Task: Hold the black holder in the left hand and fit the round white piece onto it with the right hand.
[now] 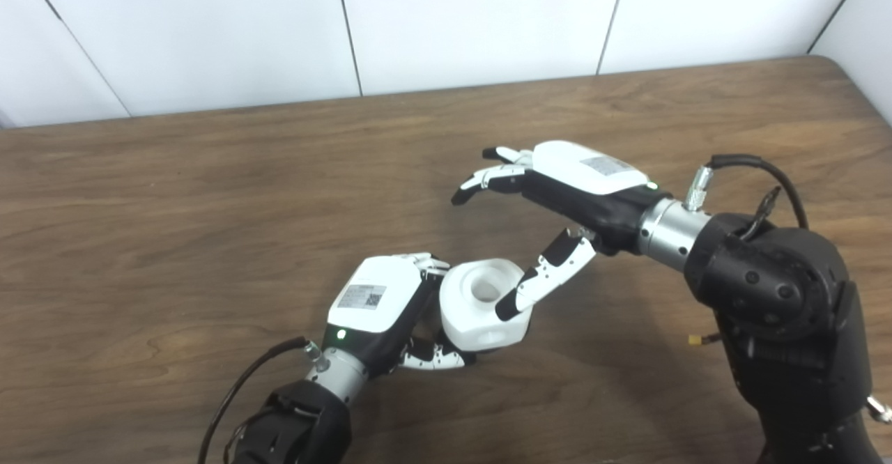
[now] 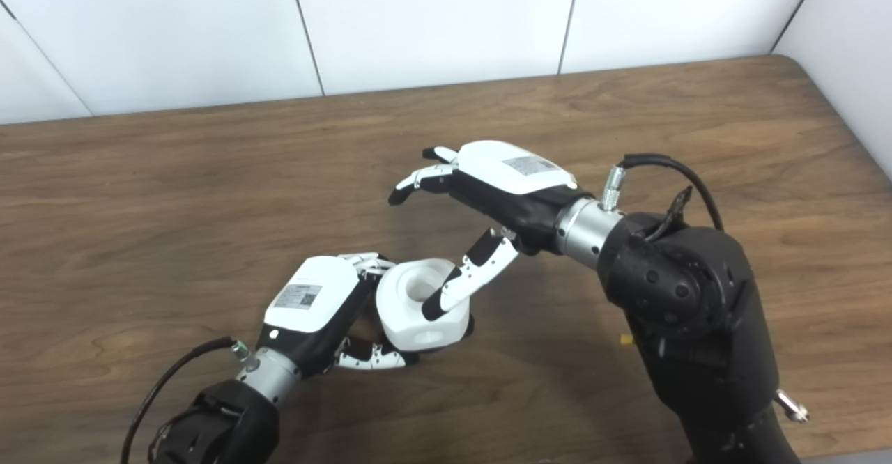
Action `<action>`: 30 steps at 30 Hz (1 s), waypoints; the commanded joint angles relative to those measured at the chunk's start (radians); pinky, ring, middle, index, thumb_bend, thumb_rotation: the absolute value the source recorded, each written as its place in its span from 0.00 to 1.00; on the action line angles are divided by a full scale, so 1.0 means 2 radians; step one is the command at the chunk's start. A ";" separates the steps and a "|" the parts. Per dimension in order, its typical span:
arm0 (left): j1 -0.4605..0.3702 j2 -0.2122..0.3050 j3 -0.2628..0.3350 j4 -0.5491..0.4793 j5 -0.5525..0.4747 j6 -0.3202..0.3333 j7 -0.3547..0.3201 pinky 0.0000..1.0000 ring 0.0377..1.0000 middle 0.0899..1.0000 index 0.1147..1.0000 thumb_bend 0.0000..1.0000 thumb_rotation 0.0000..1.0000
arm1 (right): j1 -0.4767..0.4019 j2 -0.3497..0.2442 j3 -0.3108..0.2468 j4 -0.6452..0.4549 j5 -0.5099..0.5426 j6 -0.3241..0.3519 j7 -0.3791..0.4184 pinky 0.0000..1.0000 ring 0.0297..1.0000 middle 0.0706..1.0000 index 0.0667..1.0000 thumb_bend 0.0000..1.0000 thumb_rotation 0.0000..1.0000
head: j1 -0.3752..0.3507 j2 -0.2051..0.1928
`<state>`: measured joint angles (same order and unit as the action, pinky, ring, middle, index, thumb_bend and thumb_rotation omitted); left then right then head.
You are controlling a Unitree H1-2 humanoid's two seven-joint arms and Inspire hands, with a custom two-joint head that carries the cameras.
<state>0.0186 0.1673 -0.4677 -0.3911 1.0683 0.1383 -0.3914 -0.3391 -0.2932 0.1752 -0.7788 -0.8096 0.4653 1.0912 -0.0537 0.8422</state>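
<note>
While the left hand [image 1: 380, 304] grips the round white piece [image 1: 482, 304] low over the wooden table [image 1: 174, 227], the black holder can be made out in part at the piece's lower edge. Right hand [image 1: 557, 192] is spread, thumb tip resting on the piece's rim.

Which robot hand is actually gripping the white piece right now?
The left robot hand, its fingers wrapped around the round white piece. The right robot hand is open, fingers spread above, only its thumb at the piece's rim.

Twin head cameras, angled down over one shared table [image 1: 209, 192].
</note>
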 commanded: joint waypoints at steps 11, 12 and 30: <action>0.005 0.009 0.015 0.007 -0.012 0.016 -0.029 0.83 0.82 0.75 0.43 0.52 0.07 | -0.012 -0.002 -0.007 -0.001 -0.005 0.001 -0.016 1.00 1.00 0.88 0.79 1.00 0.49 | -0.002 -0.009; 0.005 0.010 0.016 0.004 -0.014 0.018 -0.035 0.83 0.82 0.75 0.43 0.52 0.07 | -0.010 -0.001 -0.006 0.000 -0.005 0.001 -0.017 1.00 1.00 0.88 0.79 1.00 0.50 | -0.003 -0.010; 0.015 0.031 0.070 -0.075 0.012 0.038 -0.115 0.79 0.81 0.74 0.64 0.91 0.16 | 0.009 -0.003 -0.001 0.025 -0.006 -0.003 -0.058 1.00 1.00 0.87 0.79 1.00 0.51 | -0.005 -0.014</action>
<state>0.0402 0.1996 -0.3521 -0.5196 1.0511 0.1823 -0.5876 -0.2898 -0.2950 0.1782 -0.7213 -0.8286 0.4638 1.0116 -0.0629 0.8130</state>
